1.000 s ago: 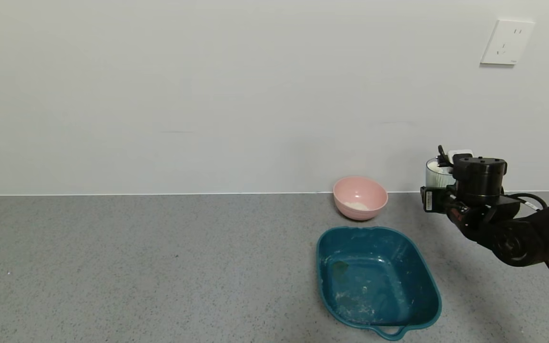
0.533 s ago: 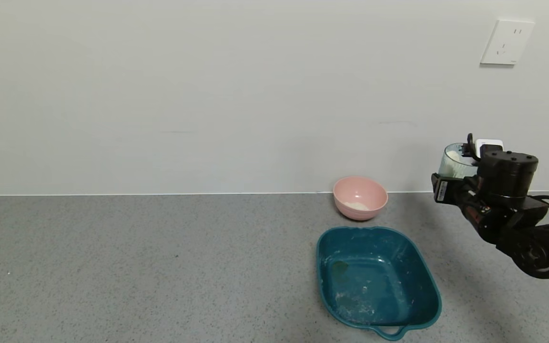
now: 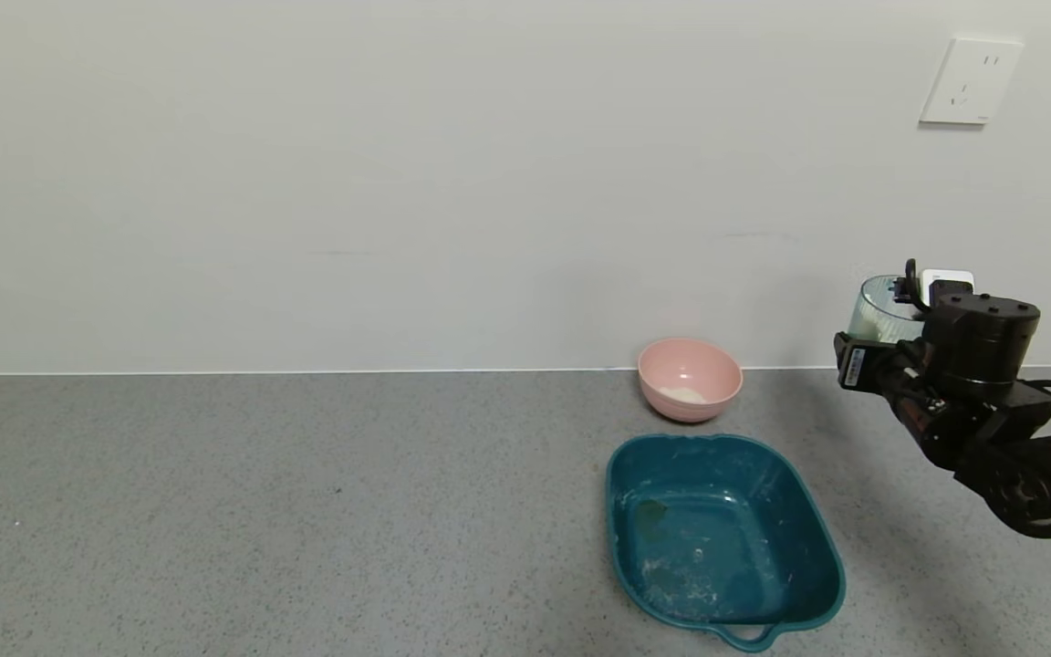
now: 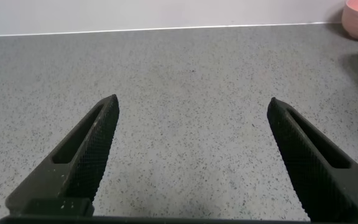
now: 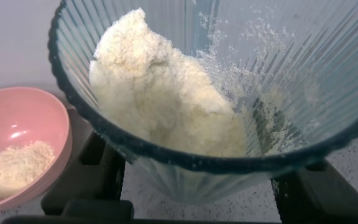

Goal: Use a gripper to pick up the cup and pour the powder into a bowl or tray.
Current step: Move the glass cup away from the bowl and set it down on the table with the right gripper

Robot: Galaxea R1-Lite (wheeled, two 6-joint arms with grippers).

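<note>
Right gripper: clamped on the cup, right edge of the head view, lifted off the counter for carrying.
Powder: heaped inside, cup tipped slightly.
Pink bowl: centre-right, some powder in it.
Left gripper: wide open, idle.

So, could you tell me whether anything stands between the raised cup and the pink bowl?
Nothing visible does. The right hand holds the cup with its powder above the counter, to the right of the pink bowl. The teal tray sits nearer the robot, off that path.
</note>
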